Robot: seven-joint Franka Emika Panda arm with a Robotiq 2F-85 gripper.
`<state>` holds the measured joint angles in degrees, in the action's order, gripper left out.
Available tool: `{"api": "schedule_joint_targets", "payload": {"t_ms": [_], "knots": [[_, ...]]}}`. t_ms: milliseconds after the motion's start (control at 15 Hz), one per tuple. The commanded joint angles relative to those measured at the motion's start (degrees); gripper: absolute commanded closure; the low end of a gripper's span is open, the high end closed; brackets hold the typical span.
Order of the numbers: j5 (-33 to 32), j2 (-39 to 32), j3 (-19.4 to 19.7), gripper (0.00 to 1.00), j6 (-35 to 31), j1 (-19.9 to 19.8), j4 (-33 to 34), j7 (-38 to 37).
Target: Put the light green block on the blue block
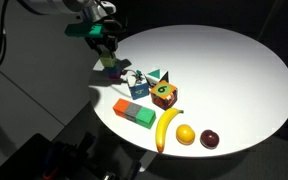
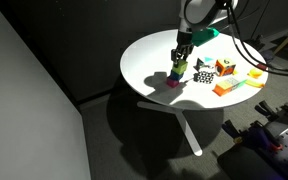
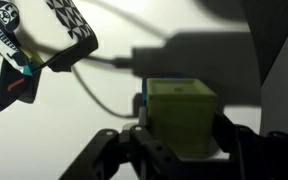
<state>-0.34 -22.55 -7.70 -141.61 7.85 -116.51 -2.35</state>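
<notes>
In the wrist view the light green block (image 3: 179,115) sits between my gripper's (image 3: 179,145) two fingers, which are opening to let it go. A thin strip of the blue block (image 3: 142,103) shows at its left edge, right under it; the rest is hidden. In both exterior views the gripper (image 1: 106,52) (image 2: 182,55) hangs low over the white round table (image 1: 224,70) (image 2: 149,60) near its edge, with the green block (image 1: 108,62) (image 2: 180,68) between its fingers. The green block rests on the blue one.
Close by lie a black-and-white patterned block (image 1: 137,82) (image 3: 69,25), a teal triangular piece (image 1: 155,75), a numbered cube (image 1: 165,93), an orange-and-green block (image 1: 134,113), a banana (image 1: 166,128), a yellow fruit (image 1: 186,134) and a dark plum (image 1: 210,139). The table edge is just beside the gripper.
</notes>
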Motion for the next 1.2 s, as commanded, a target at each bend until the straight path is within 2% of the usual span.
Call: {"api": "schedule_joint_targets", "payload": {"t_ms": [0,67,600,1133], "knots": [[-0.6,-1.6,0.8,0.05,1.3,1.1,2.3,-1.2],[-0.6,-1.7,0.8,0.0,1.3,1.1,2.3,-1.2],[-1.4,1.3,1.1,0.0,1.6,2.5,0.9,-2.9],[-7.5,6.7,3.6,0.0,3.5,5.7,-1.0,-12.7]]}}
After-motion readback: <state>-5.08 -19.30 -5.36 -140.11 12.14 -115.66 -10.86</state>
